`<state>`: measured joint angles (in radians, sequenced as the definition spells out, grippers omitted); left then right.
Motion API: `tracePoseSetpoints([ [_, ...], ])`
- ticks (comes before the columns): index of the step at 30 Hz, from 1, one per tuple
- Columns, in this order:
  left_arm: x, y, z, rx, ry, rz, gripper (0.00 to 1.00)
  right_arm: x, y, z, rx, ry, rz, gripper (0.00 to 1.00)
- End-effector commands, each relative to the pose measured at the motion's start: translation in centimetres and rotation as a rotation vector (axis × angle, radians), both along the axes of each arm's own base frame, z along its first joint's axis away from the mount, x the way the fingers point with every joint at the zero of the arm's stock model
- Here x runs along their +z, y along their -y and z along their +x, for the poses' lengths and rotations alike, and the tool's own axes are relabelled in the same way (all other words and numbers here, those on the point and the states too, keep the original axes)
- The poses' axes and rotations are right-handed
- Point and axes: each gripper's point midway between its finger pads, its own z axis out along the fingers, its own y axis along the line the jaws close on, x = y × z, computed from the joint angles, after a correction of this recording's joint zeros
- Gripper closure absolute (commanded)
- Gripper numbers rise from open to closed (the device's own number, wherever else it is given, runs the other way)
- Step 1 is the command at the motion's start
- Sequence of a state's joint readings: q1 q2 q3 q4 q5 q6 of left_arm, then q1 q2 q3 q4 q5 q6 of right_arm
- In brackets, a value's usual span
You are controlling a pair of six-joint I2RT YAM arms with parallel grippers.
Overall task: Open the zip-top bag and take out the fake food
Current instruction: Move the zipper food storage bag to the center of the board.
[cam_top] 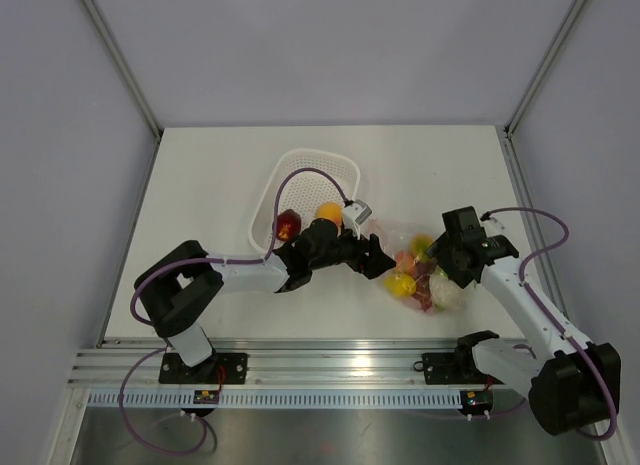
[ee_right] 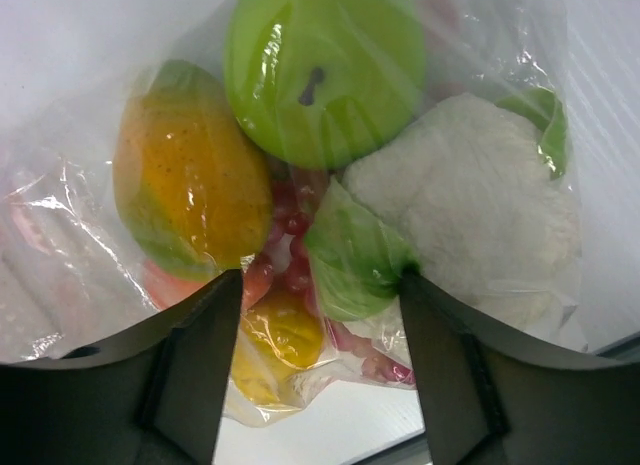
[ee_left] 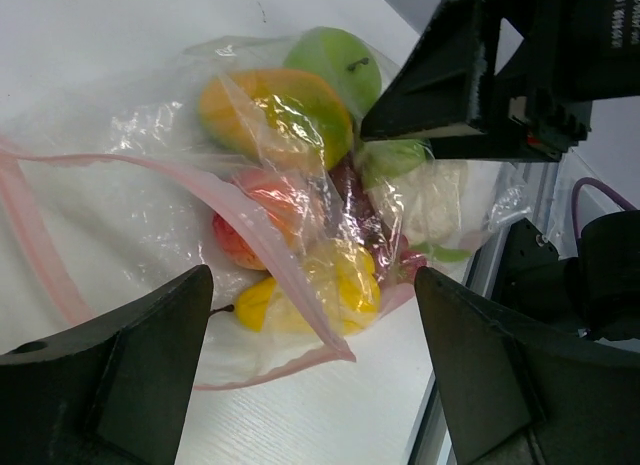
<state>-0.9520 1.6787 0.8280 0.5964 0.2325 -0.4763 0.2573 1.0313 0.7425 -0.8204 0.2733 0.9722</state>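
Though faint overhead, pink strip (ee_left: 38,235) on zip-top bag (ee_left: 150,215) clear from left wrist, left claw (ee_left: 312,285), right claw (ee_right: 320,285) open

Showed a white table (cam_top: 200,185), boxed in on three sides by plain pale grey walls (cam_top: 330,45). Had slanting metal struts (cam_top: 118,57) at the two back corners and a slotted aluminium rail (cam_top: 330,363) along the near edge. Was lit evenly, with only soft shadows.

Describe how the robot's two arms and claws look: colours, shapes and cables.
The left arm and right arm both have white tubular links and black joints, each trailing a looping purple cable. The left claw and right claw are black, with two broad wedge-shaped fingers.
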Motion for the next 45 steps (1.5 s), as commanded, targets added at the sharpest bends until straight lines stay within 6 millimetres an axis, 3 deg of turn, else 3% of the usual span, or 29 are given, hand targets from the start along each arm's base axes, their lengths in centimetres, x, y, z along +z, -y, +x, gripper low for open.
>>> tracePoseSetpoints([
  [1, 2.8, 1.2, 0.2, -0.024, 0.058, -0.077, 0.16, 0.1, 0.7, 2.7, 0.018, 0.056, -0.074, 0.32],
  [4, 2.8, 1.2, 0.3, -0.018, 0.060, -0.074, 0.16, 0.9, 0.8, 4.5, 0.027, 0.092, -0.100, 0.42],
  [11, 2.8, 0.9, 0.3, -0.012, 0.068, -0.068, 0.16, 2.5, -0.2, 9.3, 0.122, 0.115, -0.153, 0.47],
  [12, 2.8, 0.9, 0.4, -0.012, 0.070, -0.065, 0.16, 3.6, -0.3, 10.2, 0.124, 0.140, -0.159, 0.47],
  [16, 2.8, 0.8, 0.5, -0.005, 0.072, -0.059, 0.16, 4.6, -0.3, 11.5, 0.139, 0.143, -0.189, 0.46],
  [22, 3.7, 0.1, 0.6, 0.013, 0.103, -0.044, 0.16, 6.3, 0.9, 10.6, 0.101, 0.232, -0.212, 0.37],
  [24, 4.6, -0.4, 0.6, 0.026, 0.121, -0.045, 0.16, 6.1, -0.4, 10.3, 0.158, 0.273, -0.151, 0.32],
  [27, 5.4, -1.6, 0.8, 0.069, 0.140, -0.031, 0.16, 7.6, -2.5, 9.6, 0.280, 0.389, -0.070, 0.21],
  [31, 5.8, -3.6, 2.5, 0.197, 0.145, 0.025, 0.15, 9.4, -3.2, 8.5, 0.347, 0.484, -0.042, 0.11],
  [36, 5.9, -6.7, 4.2, 0.351, 0.114, 0.054, 0.15, 9.6, -5.0, 8.4, 0.427, 0.498, -0.020, 0.08],
  [42, 7.0, -10.1, 5.3, 0.492, 0.147, 0.134, 0.15, 9.3, -8.9, 8.5, 0.550, 0.478, -0.098, 0.09],
  [43, 7.3, -10.8, 5.6, 0.529, 0.152, 0.140, 0.15, 8.9, -10.3, 8.2, 0.595, 0.468, -0.112, 0.09],
  [45, 7.5, -12.3, 6.1, 0.603, 0.141, 0.148, 0.14, 9.1, -11.0, 8.4, 0.613, 0.474, -0.127, 0.12],
])
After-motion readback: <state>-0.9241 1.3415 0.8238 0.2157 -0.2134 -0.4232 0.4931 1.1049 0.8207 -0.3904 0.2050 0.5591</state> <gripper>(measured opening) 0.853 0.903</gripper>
